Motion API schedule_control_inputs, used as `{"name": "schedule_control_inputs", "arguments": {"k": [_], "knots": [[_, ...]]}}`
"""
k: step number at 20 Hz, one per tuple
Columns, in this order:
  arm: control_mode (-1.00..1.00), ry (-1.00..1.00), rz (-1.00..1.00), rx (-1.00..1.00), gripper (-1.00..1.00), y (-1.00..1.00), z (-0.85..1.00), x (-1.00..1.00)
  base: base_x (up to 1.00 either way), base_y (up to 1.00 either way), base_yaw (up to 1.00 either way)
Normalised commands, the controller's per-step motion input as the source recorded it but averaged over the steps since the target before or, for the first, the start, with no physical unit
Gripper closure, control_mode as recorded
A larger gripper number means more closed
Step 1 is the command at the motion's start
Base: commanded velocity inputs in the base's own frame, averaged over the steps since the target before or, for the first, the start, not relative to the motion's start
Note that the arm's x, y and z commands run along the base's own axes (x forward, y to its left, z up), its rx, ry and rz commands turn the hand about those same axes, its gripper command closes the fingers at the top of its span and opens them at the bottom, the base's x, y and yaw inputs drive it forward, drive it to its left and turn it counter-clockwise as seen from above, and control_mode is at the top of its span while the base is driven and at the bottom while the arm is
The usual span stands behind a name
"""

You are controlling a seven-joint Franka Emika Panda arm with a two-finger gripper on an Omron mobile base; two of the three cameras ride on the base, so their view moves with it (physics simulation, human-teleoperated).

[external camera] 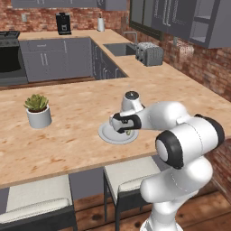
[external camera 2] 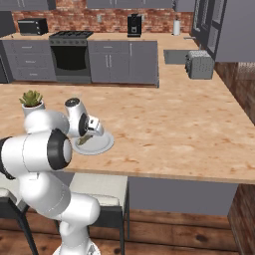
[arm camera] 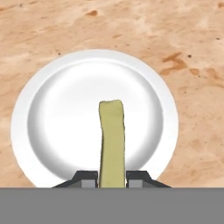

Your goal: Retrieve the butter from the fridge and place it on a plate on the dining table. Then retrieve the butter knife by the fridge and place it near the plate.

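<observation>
Yellowish-olive butter sits clamped between the two dark finger tips of the gripper, which is closed tight on the stick's near end. In the hand view the butter's long axis runs straight out from the jaws, along the line the gripper looks, with its free end pointing away from the fingers toward the middle of the plate below. The stick bends very slightly along its length and ends in a blunt, squared tip.

Directly beneath the gripper lies the round white plate, its raised rim ringing the butter on all sides; whether the free end touches the plate's surface cannot be told. From the left base view the gripper hangs over the plate, with a sliver of the butter just showing under the hand. The right base view shows the gripper above the plate.

Around the plate spreads the light wood-grain dining table. Well off to the gripper's left stands a potted plant in a white pot. Cushioned stools sit under the table's near edge, below the gripper.
</observation>
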Motion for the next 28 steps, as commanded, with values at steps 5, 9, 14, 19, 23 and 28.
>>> {"name": "schedule_control_inputs", "arguments": {"k": [5, 9, 14, 19, 23, 28], "knots": [[-1.00, 0.00, -0.05, 0.00, 1.00, 0.00, -0.32, 0.07, 0.00, 0.00, 0.00], [-1.00, 0.00, -0.04, 0.00, 1.00, 0.00, -0.24, 0.03, 0.00, 0.00, 0.00], [-1.00, 0.00, -0.05, 0.00, 1.00, 0.00, -0.23, 0.00, 0.00, 0.00, 0.00], [-1.00, 0.00, -0.04, 0.00, 1.00, 0.00, -0.16, 0.02, 0.00, 0.00, 0.00], [-1.00, 0.00, -0.01, 0.00, 1.00, 0.00, -0.02, 0.13, 0.00, 0.00, 0.00], [-1.00, 0.00, 0.00, 0.00, 1.00, 0.00, 0.00, 0.26, 0.00, 0.00, 0.00]]}}
